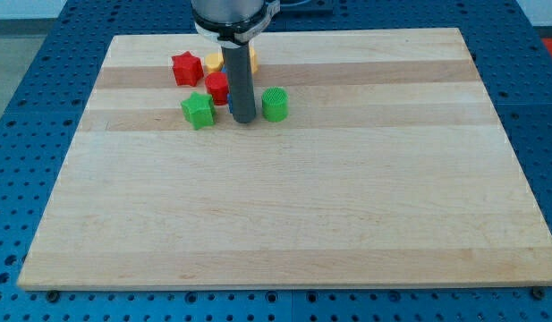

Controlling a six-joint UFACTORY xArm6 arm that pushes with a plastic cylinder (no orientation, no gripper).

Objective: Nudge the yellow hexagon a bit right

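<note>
Bright, even overhead light, no hard glare on the bench [293, 206]. Shadows soft and short, tucked just under the blocks. Focus mostly sharp, slight softness at the view's top.

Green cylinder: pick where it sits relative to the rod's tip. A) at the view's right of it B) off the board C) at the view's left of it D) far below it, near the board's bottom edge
A: the green cylinder stands just to the view's right of my tip, close beside it on the board.
</note>
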